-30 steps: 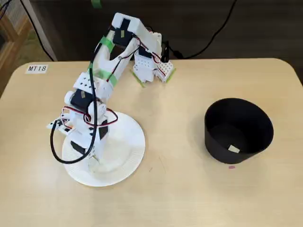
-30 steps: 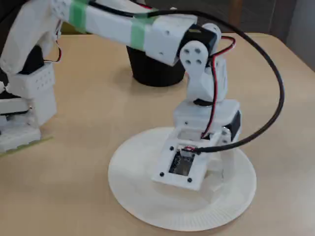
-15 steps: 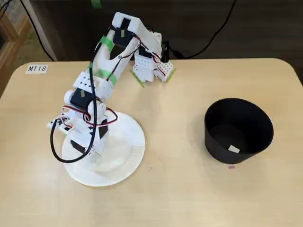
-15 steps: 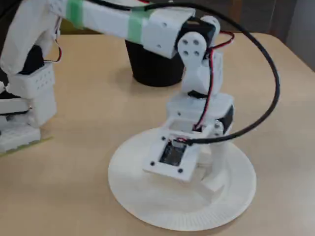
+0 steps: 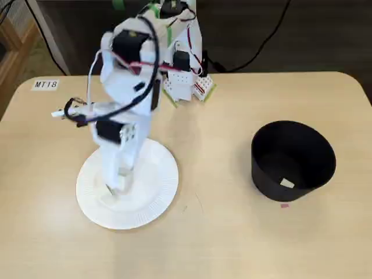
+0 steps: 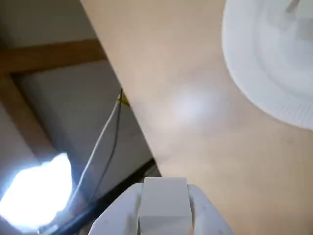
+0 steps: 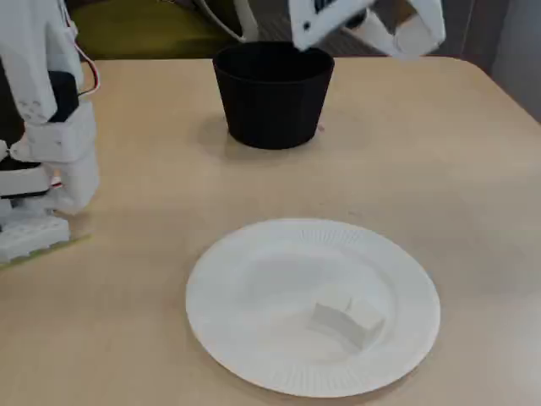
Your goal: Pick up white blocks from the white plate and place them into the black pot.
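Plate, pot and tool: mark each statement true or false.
1. The tool grips a block. True.
2. The plate is empty. False: loose blocks lie on it.
3. A cube lies inside the pot. True.
4. The pot lies tipped on its side. False: it stands upright.
5. The tool touches the plate. False: in a fixed view it hangs high above the table.
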Action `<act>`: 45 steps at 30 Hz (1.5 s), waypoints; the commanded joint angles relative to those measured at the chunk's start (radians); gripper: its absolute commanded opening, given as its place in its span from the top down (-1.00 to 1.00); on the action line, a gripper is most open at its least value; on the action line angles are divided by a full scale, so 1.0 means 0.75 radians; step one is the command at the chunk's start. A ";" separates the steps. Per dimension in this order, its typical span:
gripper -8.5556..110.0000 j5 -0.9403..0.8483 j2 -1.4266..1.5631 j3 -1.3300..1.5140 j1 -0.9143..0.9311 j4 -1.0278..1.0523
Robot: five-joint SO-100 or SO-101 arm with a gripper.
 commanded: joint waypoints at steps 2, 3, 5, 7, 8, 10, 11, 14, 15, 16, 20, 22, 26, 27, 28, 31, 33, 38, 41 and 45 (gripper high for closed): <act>0.90 0.049 0.458 0.350 -0.319 -0.282; 0.90 0.053 0.540 0.458 -0.401 -0.344; 0.90 0.041 0.648 0.646 -0.569 -0.419; 0.90 0.004 0.712 0.830 -0.730 -0.515; 0.90 -0.010 0.730 0.933 -0.804 -0.597; 0.90 -0.057 0.734 1.107 -0.929 -0.769; 0.90 -0.088 0.714 1.164 -0.980 -0.837; 0.90 -0.186 0.575 1.211 -1.076 -0.904; 0.90 -0.217 0.526 1.209 -1.096 -0.918; 0.90 -0.243 0.481 1.209 -1.109 -0.933; 0.90 -0.292 0.387 1.201 -1.111 -0.929; 0.90 -0.297 0.378 1.199 -1.100 -0.914; 0.89 -0.299 0.372 1.197 -1.092 -0.892; 0.74 -0.307 0.372 1.194 -1.092 -0.879; 0.53 -0.311 0.372 1.192 -1.090 -0.855; 0.41 -0.305 0.389 1.188 -1.072 -0.816; 0.40 -0.307 0.397 1.188 -1.053 -0.810; 0.44 -0.325 0.399 1.168 -1.000 -0.775; 0.70 -0.327 0.405 1.137 -0.955 -0.712; 0.90 -0.333 0.399 0.967 -0.830 -0.456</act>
